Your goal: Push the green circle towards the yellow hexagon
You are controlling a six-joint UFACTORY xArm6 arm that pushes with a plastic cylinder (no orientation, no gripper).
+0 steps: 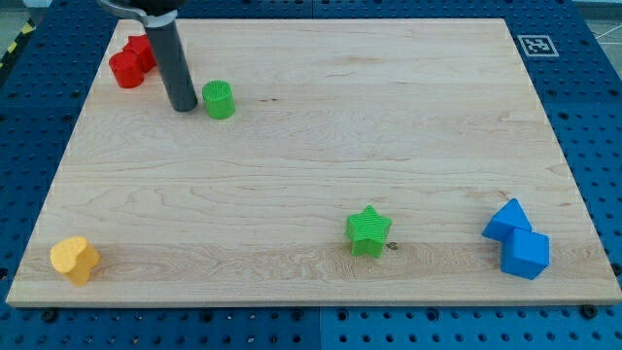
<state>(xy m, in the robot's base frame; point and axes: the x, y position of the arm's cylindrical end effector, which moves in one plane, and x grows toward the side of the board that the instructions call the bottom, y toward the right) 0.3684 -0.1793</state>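
Upright, green circle (219, 99) (round) — beside my tip (183, 107).

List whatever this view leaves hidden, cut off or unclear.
- Rod above my tip: cut off by the view's top edge.
- Red blocks: partly hidden behind the rod; shapes unclear.
- Contact between my tip and the green circle: too close to tell.
- Yellow hexagon block: not in sight.
- Blue blocks: overlap, so their shapes are unclear.

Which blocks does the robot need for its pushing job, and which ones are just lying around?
For the job:
- small green plastic circle block
- yellow plastic hexagon block, not in sight
- my tip, just left of the green circle

Just lying about:
- yellow plastic heart block, near the view's bottom left
- green plastic star block
- two red plastic blocks
- two blue plastic blocks
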